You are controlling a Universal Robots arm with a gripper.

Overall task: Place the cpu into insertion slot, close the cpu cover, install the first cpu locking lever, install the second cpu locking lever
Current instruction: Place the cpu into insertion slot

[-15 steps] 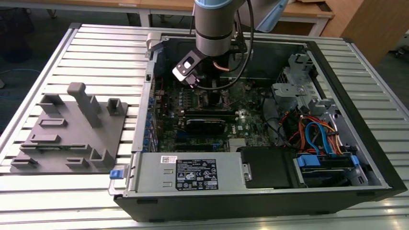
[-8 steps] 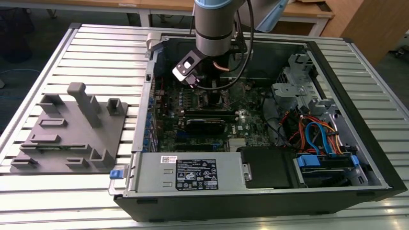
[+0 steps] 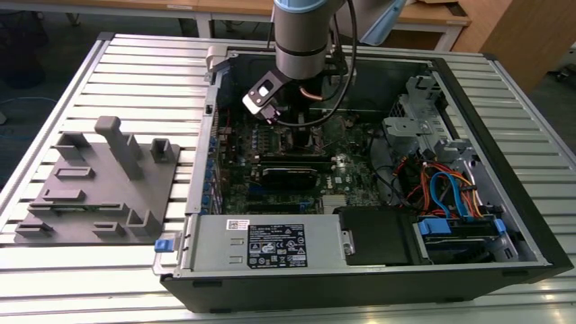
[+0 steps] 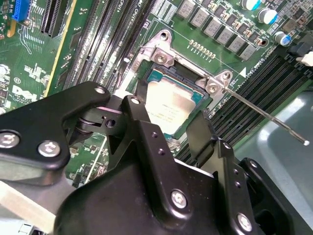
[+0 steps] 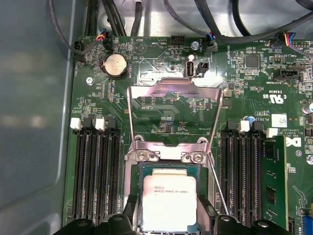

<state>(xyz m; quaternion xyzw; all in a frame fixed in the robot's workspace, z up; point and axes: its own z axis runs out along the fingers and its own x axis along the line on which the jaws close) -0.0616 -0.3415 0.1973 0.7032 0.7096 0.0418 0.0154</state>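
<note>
The cpu (image 5: 168, 200), a flat square chip with a dull silver top, lies flat in the insertion slot (image 5: 168, 170) on the green board. In both wrist views my gripper (image 5: 168, 216) straddles it. The black fingers (image 4: 139, 115) stand just outside two opposite edges of the chip, and a thin strip of socket frame shows between finger and chip, so the gripper is open. The cpu cover (image 5: 173, 90), a silver frame with a square window, is swung up and back from the slot. A thin locking lever (image 4: 266, 116) sticks out free beside the socket. In the exterior view the gripper (image 3: 290, 121) is low inside the computer case.
Long black memory slots (image 5: 98, 171) flank the socket on both sides (image 5: 242, 171). A coin battery (image 5: 116, 64) and cables lie beyond the cover. The case holds a power supply (image 3: 270, 243) and a drive cage with cables (image 3: 450, 189). A grey fixture plate (image 3: 99, 182) sits outside on the exterior view's left.
</note>
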